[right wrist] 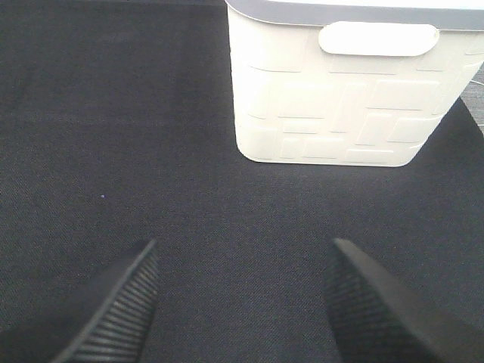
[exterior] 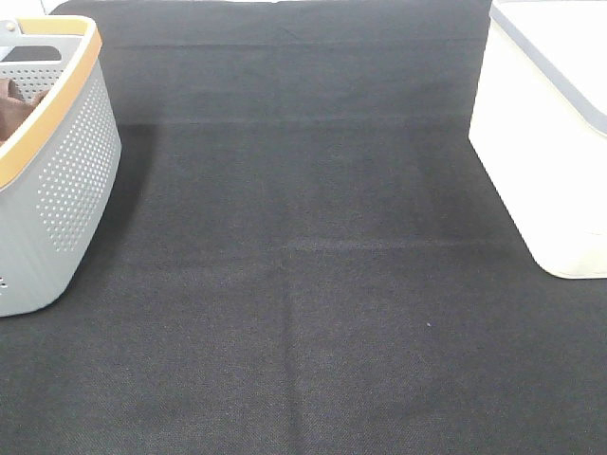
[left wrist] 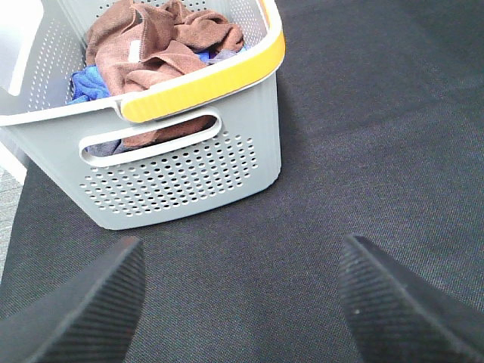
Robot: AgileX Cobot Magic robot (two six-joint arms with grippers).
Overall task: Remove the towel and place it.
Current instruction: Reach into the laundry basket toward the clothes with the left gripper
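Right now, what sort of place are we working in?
Probably a laundry-sorting test bench: a perforated grey basket heaped with the towel and blue cloths, a white bin, all on a black cloth-covered table.

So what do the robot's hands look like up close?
The left hand and right hand each have two black, wedge-shaped fingers with finely ribbed inner faces. Nothing else shows: no cables, markings or arm links.
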